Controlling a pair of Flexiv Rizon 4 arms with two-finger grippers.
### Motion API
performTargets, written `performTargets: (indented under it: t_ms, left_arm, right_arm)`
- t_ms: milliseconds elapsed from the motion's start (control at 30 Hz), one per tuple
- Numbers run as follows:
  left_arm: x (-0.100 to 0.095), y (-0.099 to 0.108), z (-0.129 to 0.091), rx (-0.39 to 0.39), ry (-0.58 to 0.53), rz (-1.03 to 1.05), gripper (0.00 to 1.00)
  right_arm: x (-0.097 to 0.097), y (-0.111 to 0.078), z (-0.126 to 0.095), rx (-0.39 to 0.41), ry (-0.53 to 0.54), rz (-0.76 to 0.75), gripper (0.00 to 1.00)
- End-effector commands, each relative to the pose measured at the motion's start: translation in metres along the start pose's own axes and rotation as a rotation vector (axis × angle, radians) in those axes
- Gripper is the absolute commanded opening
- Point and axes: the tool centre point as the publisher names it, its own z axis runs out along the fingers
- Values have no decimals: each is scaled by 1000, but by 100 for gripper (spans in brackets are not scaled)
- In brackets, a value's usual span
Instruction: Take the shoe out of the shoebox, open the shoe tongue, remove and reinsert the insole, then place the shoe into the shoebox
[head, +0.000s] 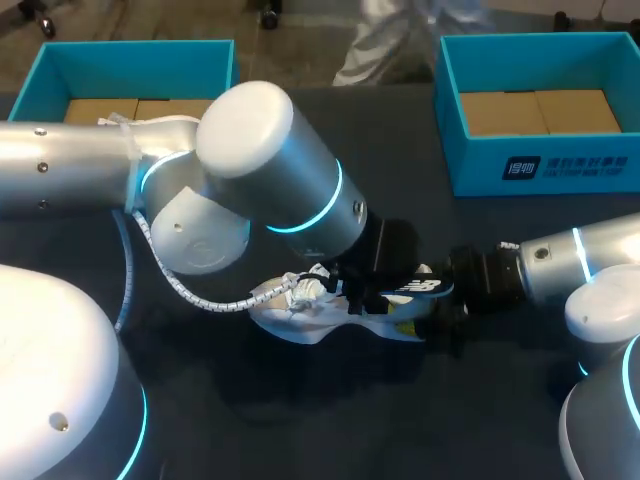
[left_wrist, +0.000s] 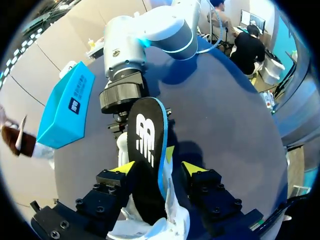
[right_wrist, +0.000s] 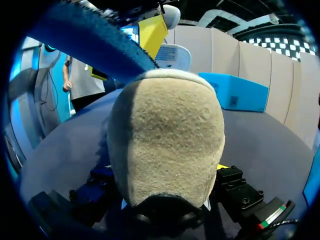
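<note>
Head view: I count two shoeboxes, one shoe, one insole and my two arms. The left teal shoebox (head: 50, 70) and the right teal shoebox (head: 470, 165) stand open at the far corners of the dark table (head: 300, 410). The white shoe (head: 300, 305), its laces bunched, is at the middle. My left gripper (head: 365, 285) is over it and my right gripper (head: 440, 305) is at its end. The dark insole (head: 415, 288) shows between them.

Left wrist view: one insole (left_wrist: 145, 145), black-faced with a blue edge and a white logo, stands upright out of the white shoe (left_wrist: 165, 222), right in front of my left gripper (left_wrist: 157, 167). That gripper does not grip it yet. One teal shoebox (left_wrist: 67, 107) lies off beside my right arm (left_wrist: 130, 45).

Right wrist view: the shoe's (right_wrist: 167, 140) beige suede end fills my right gripper (right_wrist: 165, 175), which is clamped on it from both sides. The insole's (right_wrist: 85, 35) blue underside slants above the shoe. One teal shoebox (right_wrist: 232, 90) stands beyond.
</note>
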Motion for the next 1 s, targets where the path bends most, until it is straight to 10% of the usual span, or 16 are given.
performTargets:
  t_ms: [33, 633, 833, 1000]
  left_arm:
    - [2, 1, 8, 4, -25, 0, 50]
    - [-10, -1, 27, 21, -113, -16, 44]
    - [-13, -2, 29, 25, -110, -17, 0]
    - [-13, -1, 29, 33, -107, -20, 0]
  right_arm:
    - [0, -1, 1, 2, -1, 0, 0]
    - [0, -1, 1, 2, -1, 0, 0]
    - [0, -1, 1, 2, -1, 0, 0]
    - [0, -1, 1, 2, -1, 0, 0]
